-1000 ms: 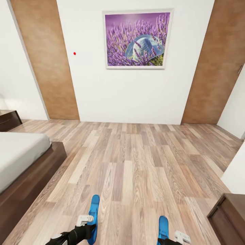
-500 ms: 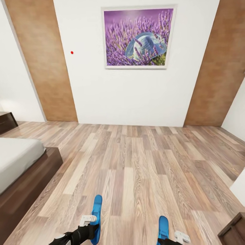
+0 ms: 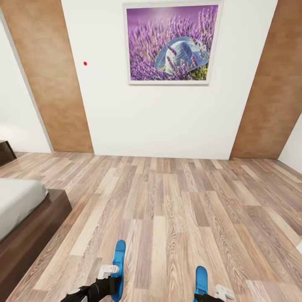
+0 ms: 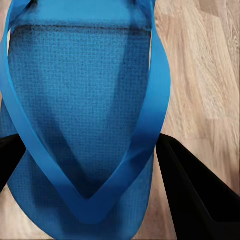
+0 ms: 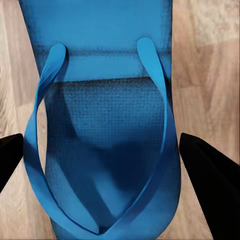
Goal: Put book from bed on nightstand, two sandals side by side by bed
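Observation:
Two bright blue sandals hang above the wood floor, one in each gripper. The left sandal point(image 3: 119, 265) is in my left gripper point(image 3: 110, 280); in the left wrist view that sandal point(image 4: 80, 100) fills the space between the black fingers point(image 4: 200, 195). The right sandal point(image 3: 201, 281) sits in my right gripper point(image 3: 206, 296); the right wrist view has its strapped sole point(image 5: 105, 125) between the fingers point(image 5: 215, 185). A corner of the bed point(image 3: 25, 218), grey mattress on a dark frame, lies at the left. A nightstand point(image 3: 5, 152) peeks in behind it. The book is out of view.
A white wall point(image 3: 167, 121) with a framed lavender picture point(image 3: 170, 44) faces me. Brown wooden panels point(image 3: 50, 84) stand on either side of it. Wood-plank floor point(image 3: 176, 209) stretches between me and the wall.
The whole view has shifted: the bed has slid left and down, and the dark cabinet at the lower right has left the picture. Both sandals stay held as before.

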